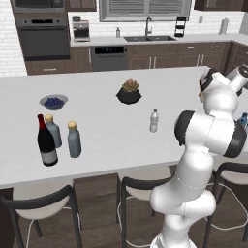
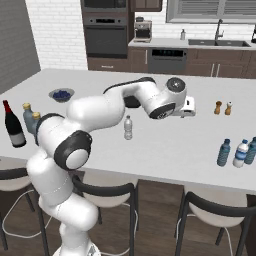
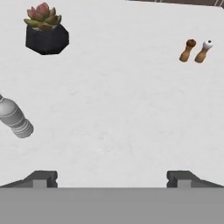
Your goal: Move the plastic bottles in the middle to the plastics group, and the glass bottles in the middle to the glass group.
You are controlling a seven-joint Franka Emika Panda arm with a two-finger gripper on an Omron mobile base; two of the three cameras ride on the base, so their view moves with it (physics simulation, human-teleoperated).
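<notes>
A clear plastic bottle [image 1: 154, 120] stands upright alone mid-counter [image 1: 106, 140], near a potted succulent [image 1: 129, 92]. At the left, the wine bottle [image 1: 46, 142] and two yellow-capped grey bottles [image 1: 73, 140] cluster. The gripper [image 3: 112, 177] hovers with fingers spread wide, empty.

Wine bottles [image 1: 46, 143]: one
Grey yellow-capped bottles [image 1: 73, 140]: two
Clear ribbed bottles [image 1: 154, 120]: one
Bottles at the right edge [image 2: 224, 152]: three
Potted succulents [image 1: 129, 92]: one
Bowls [image 1: 53, 101]: one
Shakers [image 2: 218, 107]: two
</notes>
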